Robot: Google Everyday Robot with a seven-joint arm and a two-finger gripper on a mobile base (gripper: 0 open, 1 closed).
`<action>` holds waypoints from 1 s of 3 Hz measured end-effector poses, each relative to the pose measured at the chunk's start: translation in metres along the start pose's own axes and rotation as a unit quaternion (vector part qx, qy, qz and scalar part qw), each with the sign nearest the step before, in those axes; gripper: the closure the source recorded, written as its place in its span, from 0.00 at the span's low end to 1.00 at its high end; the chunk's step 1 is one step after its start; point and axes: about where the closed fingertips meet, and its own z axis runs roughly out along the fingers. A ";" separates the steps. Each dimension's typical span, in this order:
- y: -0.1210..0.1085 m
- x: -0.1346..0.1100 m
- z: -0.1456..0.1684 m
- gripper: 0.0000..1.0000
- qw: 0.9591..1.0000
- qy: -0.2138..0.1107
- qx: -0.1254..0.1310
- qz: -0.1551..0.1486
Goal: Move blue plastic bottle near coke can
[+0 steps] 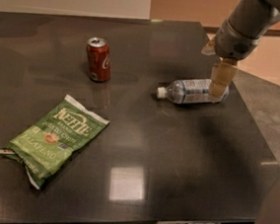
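The blue plastic bottle (189, 91) lies on its side on the dark table, white cap pointing left. The coke can (98, 59) stands upright to its left, a good gap away. My gripper (220, 82) comes down from the upper right and hangs over the bottom end of the bottle, its tan finger (221, 78) in front of the bottle's right end.
A green Kettle chip bag (55, 138) lies flat at the front left of the table. The table's right edge (257, 130) runs close to the bottle, with floor beyond it.
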 end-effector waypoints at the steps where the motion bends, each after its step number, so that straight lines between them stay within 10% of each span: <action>1: -0.008 0.002 0.021 0.00 1.000 0.000 -0.022 -0.009; 3: -0.009 0.009 0.044 0.00 0.998 0.007 -0.052 -0.022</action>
